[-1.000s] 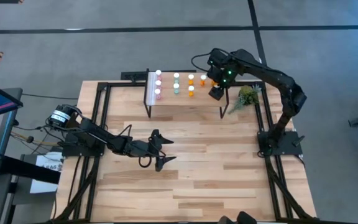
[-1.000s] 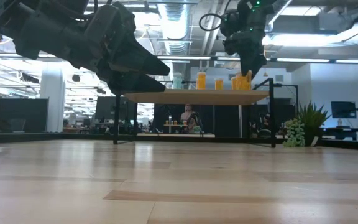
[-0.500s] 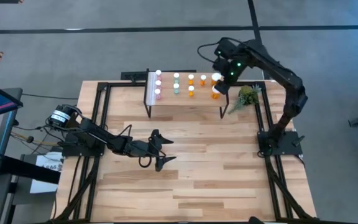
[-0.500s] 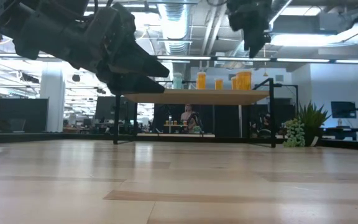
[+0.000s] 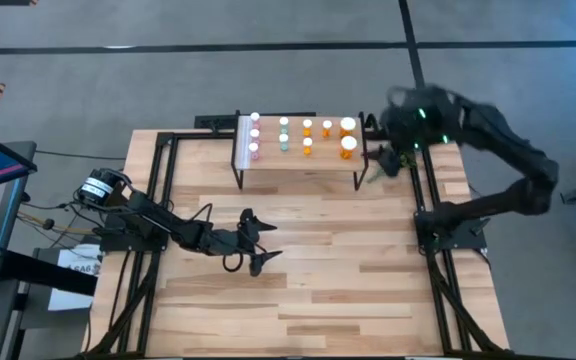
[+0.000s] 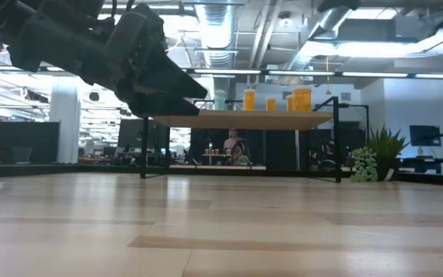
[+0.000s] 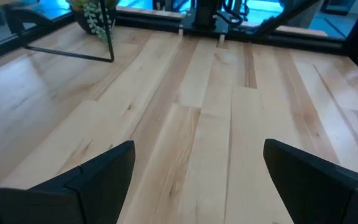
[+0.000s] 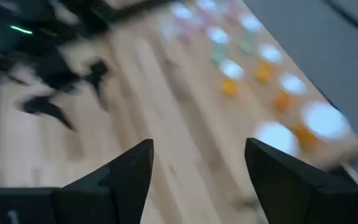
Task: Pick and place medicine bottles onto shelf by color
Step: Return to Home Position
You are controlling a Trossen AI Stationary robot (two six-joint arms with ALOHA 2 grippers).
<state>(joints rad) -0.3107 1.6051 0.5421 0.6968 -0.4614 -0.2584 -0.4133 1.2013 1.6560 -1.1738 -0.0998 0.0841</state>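
Medicine bottles [image 5: 348,146] on the shelf [image 5: 298,163], apart from empty splayed right fingers [image 8: 126,177] and left fingers [image 7: 104,172].

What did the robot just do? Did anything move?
The right pincer let go of the large orange bottle, lifted, and swung off to the right of the shelf, open. That bottle stays standing at the shelf's right end. The left pincer and the other bottles did not move.
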